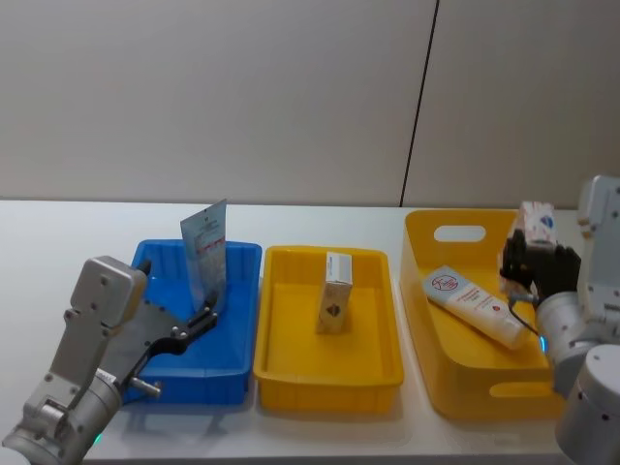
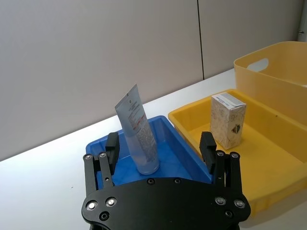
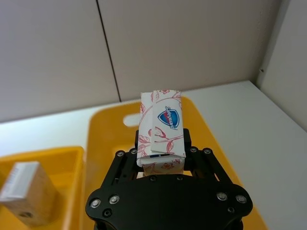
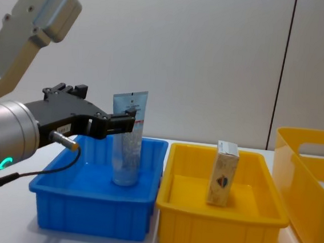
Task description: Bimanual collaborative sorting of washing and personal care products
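The white worktop [image 1: 58, 232] carries three containers in a row: a deep yellow bin [image 1: 426, 310] on the right, a shallow yellow tray [image 1: 281, 363] in the middle and a blue tray [image 1: 242, 291] on the left. The left hand [image 2: 160, 153] hangs over the blue tray with its fingers [image 2: 112, 146] spread apart around an upright pale-blue tube [image 4: 128, 147], which stands on its cap in that tray; whether a finger touches it cannot be told. A second tube [image 1: 475, 306] lies slanted inside the deep bin. The right hand [image 3: 161, 155] sits above the bin's far right side, clamped on a floral-print soap box [image 3: 162, 129]. A cream box [image 1: 335, 293] stands upright in the middle tray.
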Motion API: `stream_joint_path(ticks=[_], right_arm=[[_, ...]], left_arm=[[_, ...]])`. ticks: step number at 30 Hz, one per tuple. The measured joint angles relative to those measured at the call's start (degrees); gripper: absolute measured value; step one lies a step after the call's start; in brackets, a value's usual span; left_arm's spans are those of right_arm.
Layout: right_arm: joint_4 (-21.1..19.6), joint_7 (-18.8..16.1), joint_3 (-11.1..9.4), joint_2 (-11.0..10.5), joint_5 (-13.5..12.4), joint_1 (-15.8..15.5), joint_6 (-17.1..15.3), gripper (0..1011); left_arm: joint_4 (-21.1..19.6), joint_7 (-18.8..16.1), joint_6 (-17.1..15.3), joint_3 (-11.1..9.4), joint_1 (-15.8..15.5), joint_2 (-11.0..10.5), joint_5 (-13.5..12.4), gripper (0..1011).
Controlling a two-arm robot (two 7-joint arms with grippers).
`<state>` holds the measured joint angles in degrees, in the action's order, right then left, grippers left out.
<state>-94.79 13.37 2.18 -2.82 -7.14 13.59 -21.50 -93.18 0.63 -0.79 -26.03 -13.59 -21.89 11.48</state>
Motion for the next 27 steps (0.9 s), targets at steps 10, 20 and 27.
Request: stream_joint_path(ticks=[10,20,27], right_arm=[[3.2,1.0,0.0,-1.5,2.5,0.1,-5.3,377],[6.2,1.6,0.4,-2.4,4.3,0.5,-8.3,482],[7.2,1.7,0.5,-2.7,4.9,0.6,-9.3,724]], left_arm=[[0.0,0.0,0.0,0.0,0.0,0.0,0.0,1002],[0.0,0.0,0.0,0.0,0.0,0.0,0.0,1001],[0.0,0.0,0.0,0.0,0.0,0.0,0.0,1001]])
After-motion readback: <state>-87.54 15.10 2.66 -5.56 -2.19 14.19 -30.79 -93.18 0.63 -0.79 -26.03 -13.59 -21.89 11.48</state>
